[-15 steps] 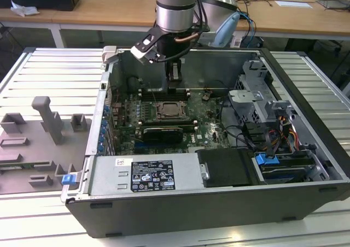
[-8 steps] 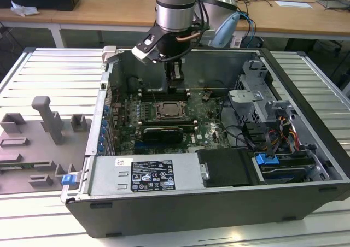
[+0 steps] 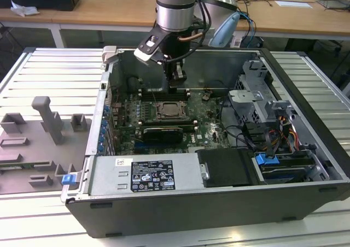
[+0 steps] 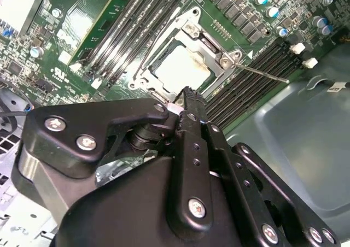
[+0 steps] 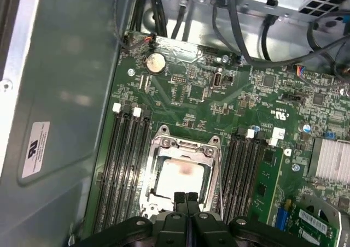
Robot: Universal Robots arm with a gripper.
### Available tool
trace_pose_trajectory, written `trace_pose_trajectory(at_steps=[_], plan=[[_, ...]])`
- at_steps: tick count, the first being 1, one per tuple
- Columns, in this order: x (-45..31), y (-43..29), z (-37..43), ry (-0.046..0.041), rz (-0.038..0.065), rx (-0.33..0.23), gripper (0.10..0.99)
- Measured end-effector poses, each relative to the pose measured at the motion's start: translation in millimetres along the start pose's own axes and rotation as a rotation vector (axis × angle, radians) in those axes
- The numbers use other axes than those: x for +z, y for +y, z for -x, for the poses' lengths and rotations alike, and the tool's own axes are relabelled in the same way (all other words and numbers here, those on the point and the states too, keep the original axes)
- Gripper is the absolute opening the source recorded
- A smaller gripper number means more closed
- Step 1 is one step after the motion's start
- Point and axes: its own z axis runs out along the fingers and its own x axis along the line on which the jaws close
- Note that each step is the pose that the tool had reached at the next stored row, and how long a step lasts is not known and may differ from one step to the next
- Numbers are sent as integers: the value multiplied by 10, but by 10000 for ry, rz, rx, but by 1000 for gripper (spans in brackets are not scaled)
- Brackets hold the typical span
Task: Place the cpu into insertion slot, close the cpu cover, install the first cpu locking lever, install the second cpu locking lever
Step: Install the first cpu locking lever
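The gripper (image 3: 175,82) was seen lowered into the open computer case (image 3: 164,217), its fingertips (image 5: 179,199) pressed together with nothing between them — a narrow, closed stance. In both wrist views the tips were placed just beside one edge of the insertion slot (image 5: 149,196) on the green motherboard (image 5: 186,96); whether the metal was touched could not be told. The cpu (image 5: 183,173) was found seated flat in that slot, its pale top shown through the square opening of the cpu cover (image 5: 186,145), which was laid down around it. In the second wrist view a thin locking lever (image 4: 262,75) was seen stretched out from one corner of the cover across the black memory slots (image 4: 240,91) — angled away from the frame rather than tucked along it.
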Motion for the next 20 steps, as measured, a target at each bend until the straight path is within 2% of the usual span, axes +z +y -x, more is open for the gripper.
trace_pose_trajectory(at_steps=[11,20], plan=[[0,0,0,19,26,-911,106],[0,0,0,30,40,-1399,106]])
